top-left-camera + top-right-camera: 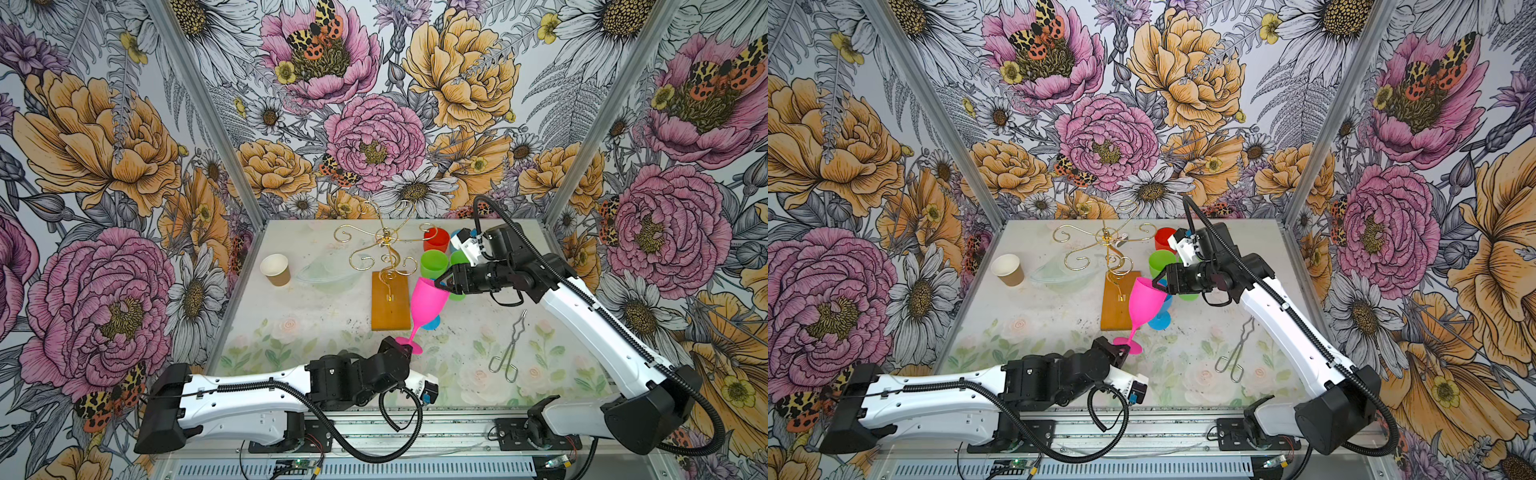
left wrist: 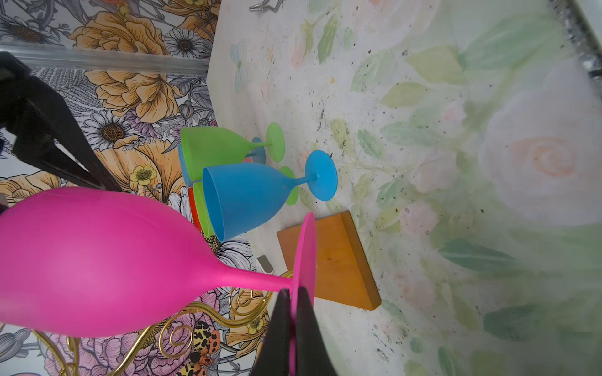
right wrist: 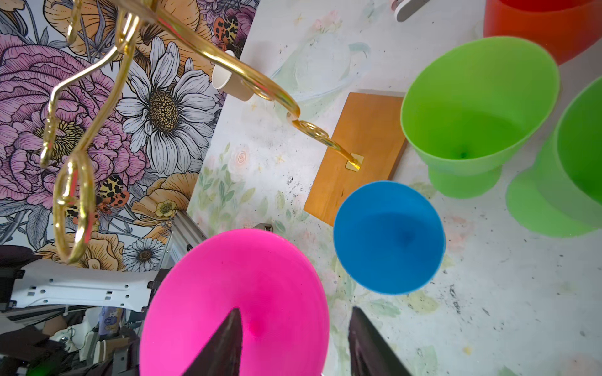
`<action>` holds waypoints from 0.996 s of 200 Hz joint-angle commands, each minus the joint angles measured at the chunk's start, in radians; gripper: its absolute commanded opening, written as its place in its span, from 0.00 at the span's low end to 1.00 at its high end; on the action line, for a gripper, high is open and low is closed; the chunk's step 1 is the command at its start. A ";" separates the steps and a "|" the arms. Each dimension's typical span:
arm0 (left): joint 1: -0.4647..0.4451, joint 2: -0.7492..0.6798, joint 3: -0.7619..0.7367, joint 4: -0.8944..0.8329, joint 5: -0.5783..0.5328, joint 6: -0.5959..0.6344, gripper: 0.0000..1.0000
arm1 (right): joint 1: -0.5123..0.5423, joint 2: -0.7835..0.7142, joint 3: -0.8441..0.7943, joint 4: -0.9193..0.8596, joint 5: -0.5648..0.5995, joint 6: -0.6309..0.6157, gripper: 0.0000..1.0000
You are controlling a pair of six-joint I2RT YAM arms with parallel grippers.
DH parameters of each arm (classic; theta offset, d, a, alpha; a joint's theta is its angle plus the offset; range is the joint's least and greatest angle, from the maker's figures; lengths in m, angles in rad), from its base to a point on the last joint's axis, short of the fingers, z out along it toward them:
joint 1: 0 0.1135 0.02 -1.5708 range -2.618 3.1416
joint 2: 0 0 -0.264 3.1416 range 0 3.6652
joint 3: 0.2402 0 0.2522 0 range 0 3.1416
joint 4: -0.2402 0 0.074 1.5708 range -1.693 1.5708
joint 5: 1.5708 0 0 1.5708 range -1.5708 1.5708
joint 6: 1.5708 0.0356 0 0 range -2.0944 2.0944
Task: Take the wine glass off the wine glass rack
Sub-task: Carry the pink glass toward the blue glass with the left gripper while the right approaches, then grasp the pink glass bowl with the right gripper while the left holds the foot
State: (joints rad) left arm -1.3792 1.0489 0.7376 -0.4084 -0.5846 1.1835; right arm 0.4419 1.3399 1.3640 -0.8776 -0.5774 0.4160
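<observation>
Table point(image 1: 316, 316): pale floral print, dark speckling throughout.
Paper cup point(image 1: 275, 269) – upright, mouth open, left rear, standing alone.
Clear dish point(image 1: 328, 270) lies just beside the cup; it is faint and its form is hard to tell.
Right rear: a cluster of plastic glasses, all upright. The red glass point(image 1: 436, 240) is farthest back. The green glass point(image 1: 434, 263) and second green glass point(image 1: 458, 257) stand before it. The blue glass point(image 1: 1160, 321) is nearest the front, its bowl empty in the right wrist view.
Tongs point(image 1: 508, 349) – metal, lying flat at right front, well apart from the glasses.
Walls point(image 1: 374, 124): floral wallpaper on three sides.
</observation>
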 commanded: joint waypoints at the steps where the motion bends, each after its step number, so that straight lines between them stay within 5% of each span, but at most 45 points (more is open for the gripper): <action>1: -0.005 -0.018 -0.037 0.135 -0.092 0.116 0.00 | 0.004 0.007 -0.004 -0.005 -0.043 -0.020 0.47; 82: 0.004 -0.066 -0.138 0.270 -0.152 0.275 0.00 | 0.003 0.006 -0.022 -0.012 -0.069 -0.030 0.26; 156: 0.005 -0.069 -0.145 0.266 -0.141 0.268 0.00 | -0.015 -0.020 -0.026 -0.012 -0.030 -0.037 0.10; 199: 0.003 -0.076 -0.150 0.267 -0.115 0.246 0.23 | -0.031 -0.037 -0.028 -0.011 -0.019 -0.036 0.03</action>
State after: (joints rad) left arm -1.3781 0.9974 0.5945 -0.1776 -0.7071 1.4467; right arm 0.4236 1.3354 1.3441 -0.8936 -0.6144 0.3943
